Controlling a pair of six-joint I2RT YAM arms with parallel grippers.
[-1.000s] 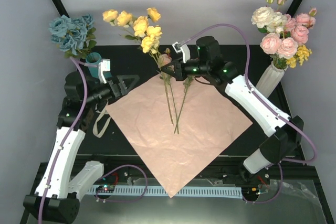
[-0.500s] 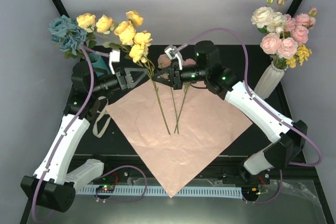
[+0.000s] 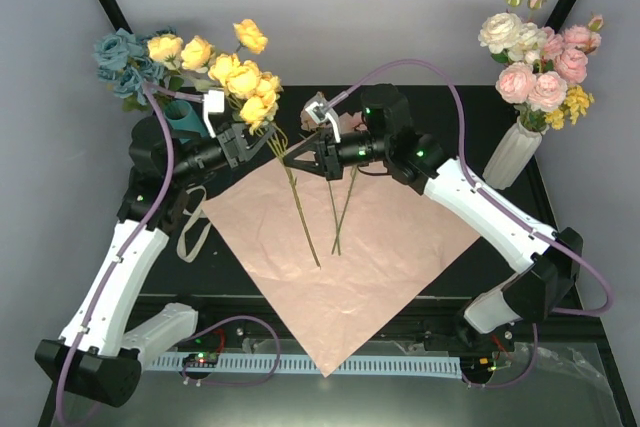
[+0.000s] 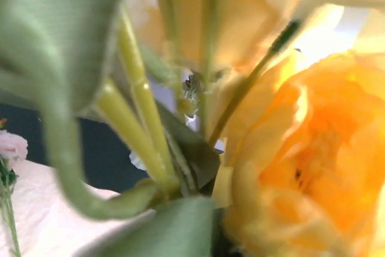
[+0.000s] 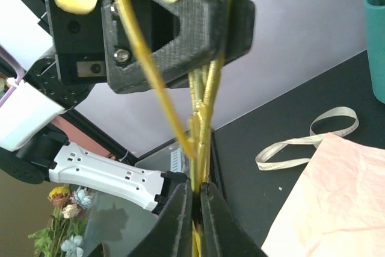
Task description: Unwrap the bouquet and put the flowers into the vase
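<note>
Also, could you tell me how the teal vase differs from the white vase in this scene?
The teal vase is smooth and stands far left; the white vase is ribbed and stands far right. The teal vase carries blue flowers, the white vase pink and cream roses. The left arm partly hides the teal vase; the white vase is in plain view. Both hold flowers.

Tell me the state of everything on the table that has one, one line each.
yellow flowers: held by both grippers
left gripper: closed on the yellow stems
right gripper: closed on the same stems
pink paper: unfolded flat
pink flower: lying on the paper
ribbon: untied, loose
teal vase: upright, holding blue flowers
white vase: upright, full of roses
</note>
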